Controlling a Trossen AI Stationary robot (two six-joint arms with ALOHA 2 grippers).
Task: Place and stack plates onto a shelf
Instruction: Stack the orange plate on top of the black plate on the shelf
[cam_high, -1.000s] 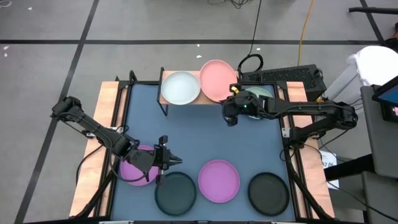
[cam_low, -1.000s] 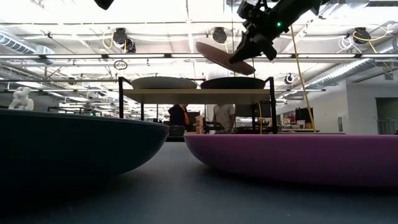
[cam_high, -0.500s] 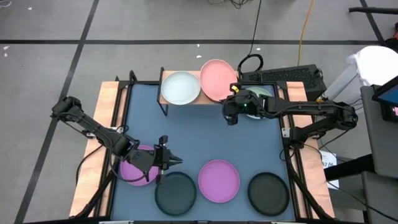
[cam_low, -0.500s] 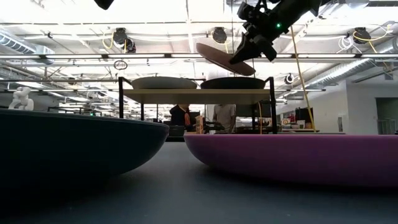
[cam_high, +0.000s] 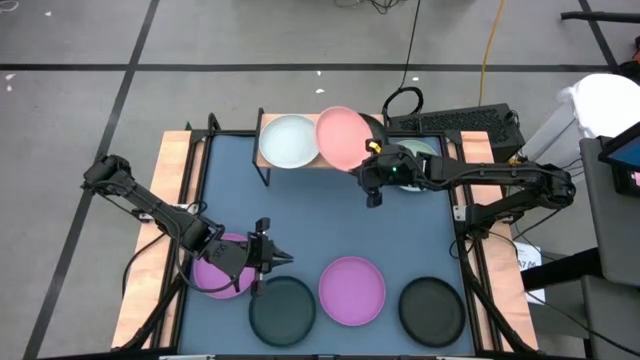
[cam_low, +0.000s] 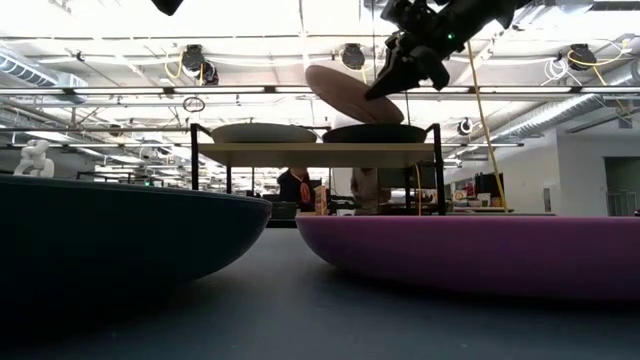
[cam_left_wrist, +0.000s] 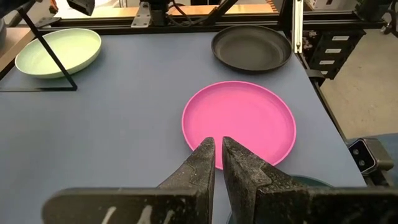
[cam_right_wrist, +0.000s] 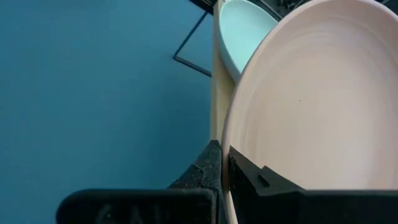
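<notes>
Near left, the left gripper (cam_high: 268, 259) waits almost closed and empty over a purple plate (cam_high: 217, 268). On the far shelf (cam_high: 330, 159) the white plate (cam_high: 290, 141) sits left, a dark plate (cam_low: 375, 133) right. The right gripper (cam_high: 370, 167) pinches the pink plate (cam_high: 341, 136) by its rim, tilted above the dark plate; I judge it needs levelling and lowering there.

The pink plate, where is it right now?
In the high view, the pink plate is held tilted by the right hand above the shelf's right half, beside the white plate.
</notes>
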